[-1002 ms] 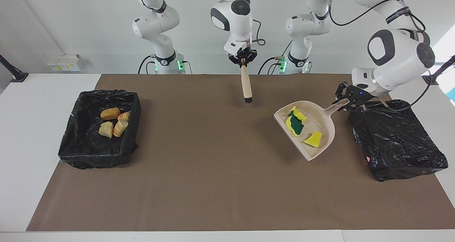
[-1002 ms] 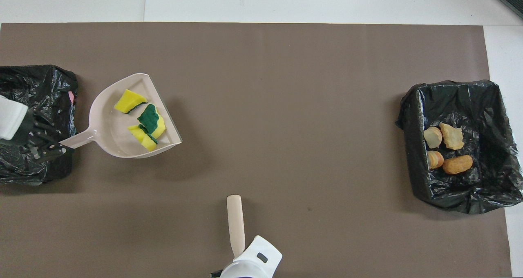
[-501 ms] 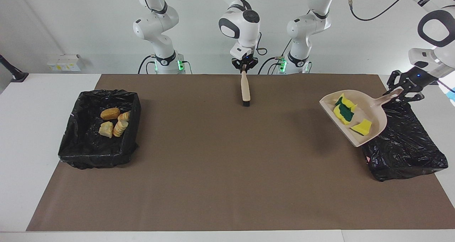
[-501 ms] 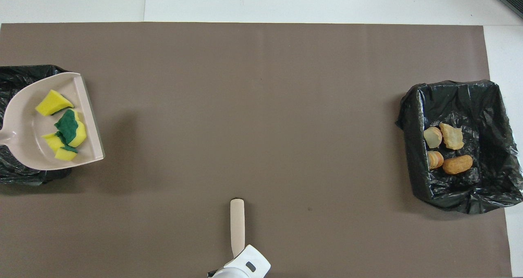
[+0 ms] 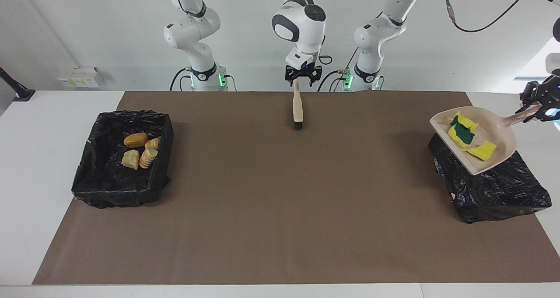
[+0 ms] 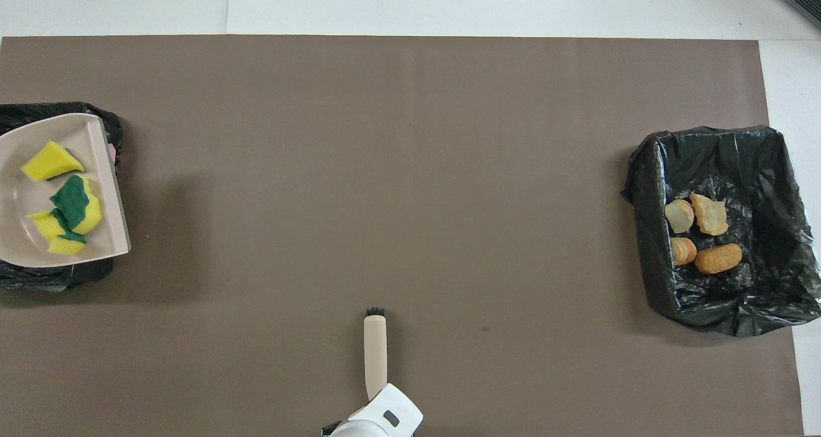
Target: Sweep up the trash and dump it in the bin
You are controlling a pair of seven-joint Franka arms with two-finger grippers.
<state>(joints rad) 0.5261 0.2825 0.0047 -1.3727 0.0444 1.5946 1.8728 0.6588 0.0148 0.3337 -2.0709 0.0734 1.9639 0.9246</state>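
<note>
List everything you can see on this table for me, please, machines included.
Sponge pieces: three, yellow and green, in the dustpan.
Bread chunks: four, tan-orange, in the bread bin.
Dustpan: one, beige, held up over the covered bin.
Brush: one, beige with dark bristles, upright under the right gripper.
Bread bin: one, black-lined, right arm's end.
Covered bin: one, black-lined, left arm's end.
Mat: one, brown, on the table.
Table: one, white.
Left gripper: black, jaws shut on the dustpan's handle.
Right gripper: black, at the brush's handle top.
</note>
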